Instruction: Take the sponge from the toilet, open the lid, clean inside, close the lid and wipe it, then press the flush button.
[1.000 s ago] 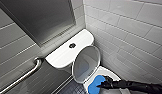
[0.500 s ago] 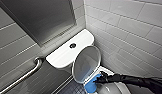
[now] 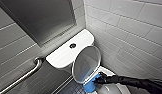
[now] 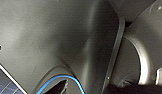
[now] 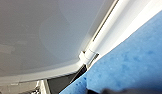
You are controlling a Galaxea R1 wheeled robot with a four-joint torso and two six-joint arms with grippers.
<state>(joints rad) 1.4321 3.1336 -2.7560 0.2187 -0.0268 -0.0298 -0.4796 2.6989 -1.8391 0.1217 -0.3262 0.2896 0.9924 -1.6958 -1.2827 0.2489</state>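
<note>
1. Most of the sponge (image 3: 90,86) shows as a bright blue block at the very foot of the lid (image 3: 86,63), low over the back of the bowl. Whether it actually touches the lid I cannot tell.
2. Gripping it is the right gripper (image 3: 98,80), black and pinched onto the side of the sponge that faces the bowl. Its arm, in a dark sleeve, comes in from the right across the bowl.
3. Seen from the right wrist, the sponge (image 5: 127,57) looms large, speckled blue, just beside the white hinge (image 5: 86,55) where the lid's grey underside meets a glossy white edge.
4. Standing open, the lid leans back toward the tank. Its concave greyish underside faces the room, ringed by a paler rim.
5. Behind it, the toilet (image 3: 60,56) is white and glossy. Its flat, rounded tank top carries 1 round flush button (image 3: 72,45) near the middle, and the tank sits in the corner of the room.
6. To the left of the tank, a metal grab bar (image 3: 24,76) runs slanting along the grey tiled wall and curves in at its upper end.
7. Above the tank hangs a large dull grey panel (image 3: 39,20).
8. On the right, a wall of white tiles (image 3: 127,30) runs close past the toilet.
9. Dark floor tiles (image 3: 64,86) show below the tank, to the left of the lid's foot.
</note>
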